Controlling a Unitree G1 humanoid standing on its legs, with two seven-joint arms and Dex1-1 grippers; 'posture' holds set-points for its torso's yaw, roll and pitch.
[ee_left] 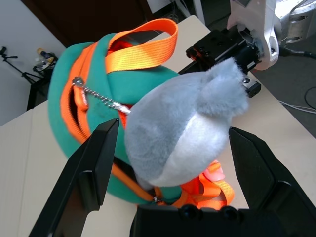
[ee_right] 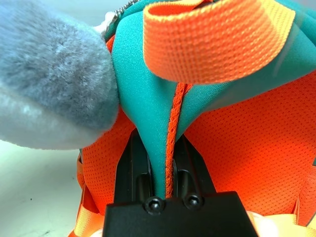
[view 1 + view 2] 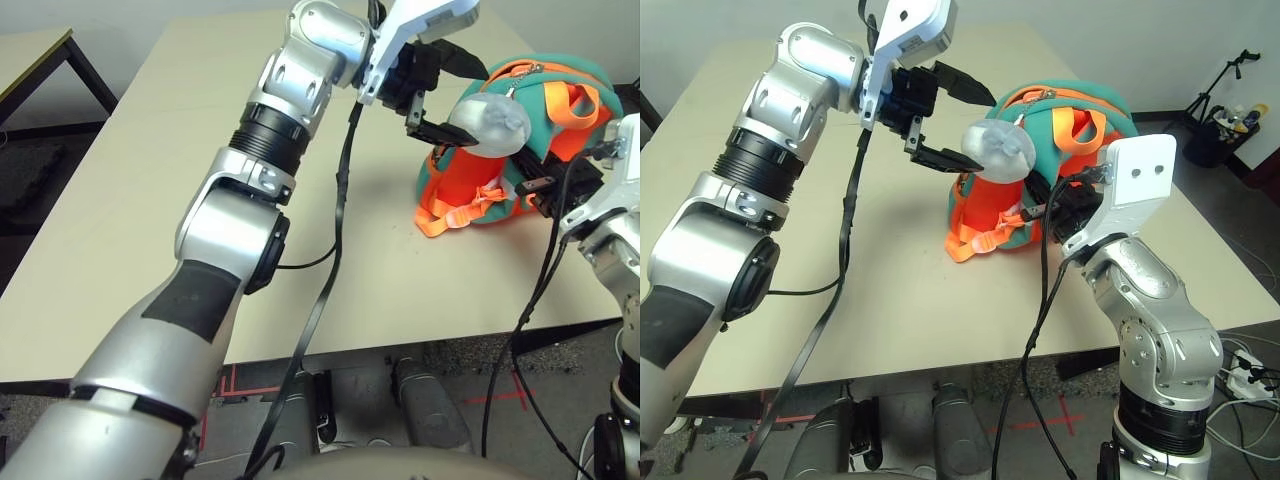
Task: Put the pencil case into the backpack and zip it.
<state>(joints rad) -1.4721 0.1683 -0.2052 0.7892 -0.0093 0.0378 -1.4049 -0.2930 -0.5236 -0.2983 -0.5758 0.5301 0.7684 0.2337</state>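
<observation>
Upright on a pale table (image 3: 900, 240), toward its right side, stands a teal and orange backpack (image 3: 1065, 125), with an orange loop handle (image 1: 143, 52) on top. A grey-white plush whale (image 1: 175, 126) hangs from it on a short metal chain (image 1: 101, 98), near the zipper (image 1: 74, 116). The robot's left gripper (image 1: 173, 153) is spread wide, its two black fingers standing apart on either side of the whale in the left wrist view, with nothing gripped between them. The right gripper (image 2: 165, 163) is nearly closed, pinching a fold of teal fabric with an orange seam on the backpack, below the handle. Loose orange straps (image 3: 975, 240) lie at the backpack's base. Where the pencil case is, I cannot tell.
</observation>
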